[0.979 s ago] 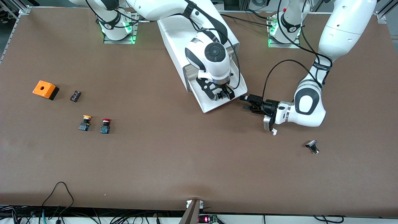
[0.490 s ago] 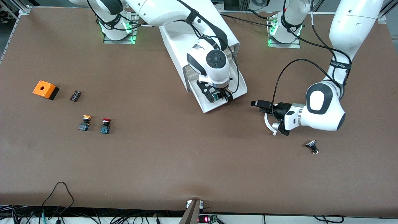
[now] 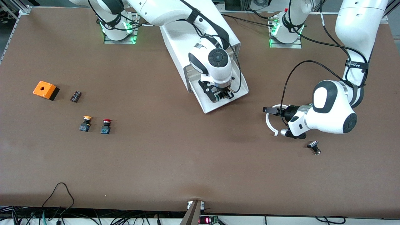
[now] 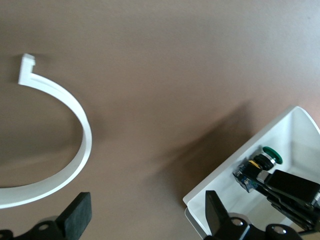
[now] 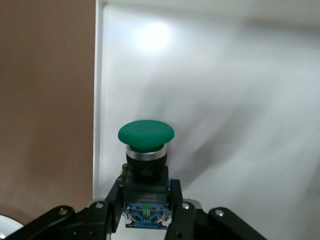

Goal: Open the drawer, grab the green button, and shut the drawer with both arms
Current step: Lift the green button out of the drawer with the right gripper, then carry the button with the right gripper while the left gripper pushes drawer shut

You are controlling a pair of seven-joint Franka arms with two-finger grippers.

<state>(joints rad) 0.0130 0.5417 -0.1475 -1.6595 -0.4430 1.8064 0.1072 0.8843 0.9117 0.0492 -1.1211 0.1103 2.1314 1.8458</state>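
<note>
The right hand (image 3: 222, 95) reaches into the open drawer (image 3: 208, 105), its fingers (image 5: 111, 207) closed against the black-and-blue body of the button (image 5: 145, 170), whose green cap sticks out past the fingertips above the white drawer floor. The left hand (image 4: 145, 215) is spread wide with nothing in it, over the bare desk (image 3: 187, 156) near the drawer's corner.

A robotics lab bench was indicated. Two white arms (image 3: 334, 112) were bolted to plates with green lights (image 3: 118, 31) on a brown-covered table (image 3: 187, 156). Aluminium framing (image 3: 12, 7) was seen at one corner, and loose cables (image 3: 59, 200) were noted along the near edge.
</note>
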